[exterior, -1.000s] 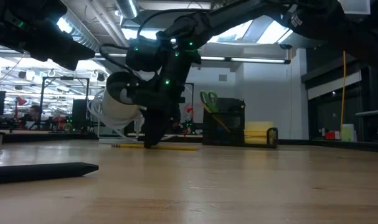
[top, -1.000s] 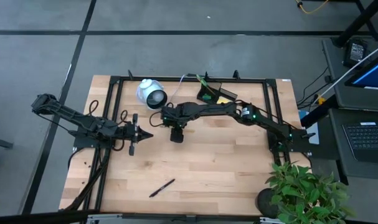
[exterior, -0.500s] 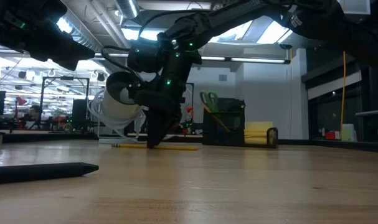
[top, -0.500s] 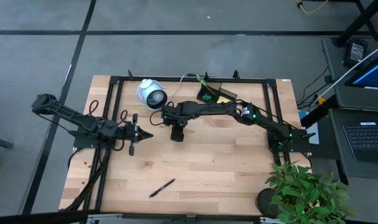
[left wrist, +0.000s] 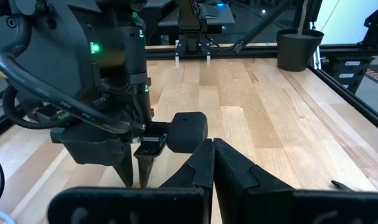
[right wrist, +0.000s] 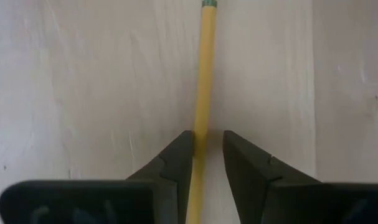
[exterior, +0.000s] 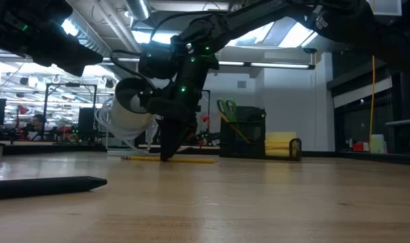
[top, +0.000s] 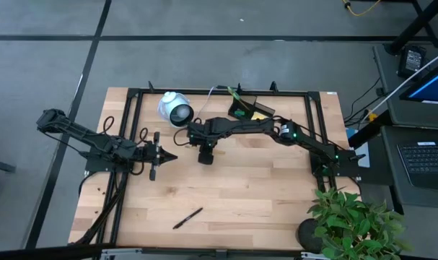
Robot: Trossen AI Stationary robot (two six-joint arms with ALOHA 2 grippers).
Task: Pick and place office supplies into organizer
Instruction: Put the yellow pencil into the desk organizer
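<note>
A yellow pencil (right wrist: 206,68) with a green tip (right wrist: 208,3) lies flat on the wood near the table's middle (exterior: 194,160). My right gripper (right wrist: 207,134) points straight down over it (top: 204,156), open by a narrow gap, with one finger on each side of the shaft. The black organizer (top: 246,108) stands at the far edge and holds green-handled scissors (exterior: 226,108) and a yellow sticky pad (exterior: 282,144). A black pen (top: 187,217) lies near the near edge. My left gripper (top: 172,156) waits shut at the left. My right gripper comes from above with its fingers across the pencil's shaft (right wrist: 201,124), which lies flat on the table. One finger (right wrist: 179,155) stands right against the shaft, the other (right wrist: 241,158) a little apart. Whether the first touches it, I cannot tell.
A white round device (top: 175,108) with a dark centre sits just left of the organizer, close behind my right arm. A potted plant (top: 348,220) fills the near right corner. A black frame rail (top: 219,92) runs round the table. Bare wood lies between the two arms and the pen.
My right gripper has edged slightly toward the table's right over the pencil, then held still. The pencil has not moved.
</note>
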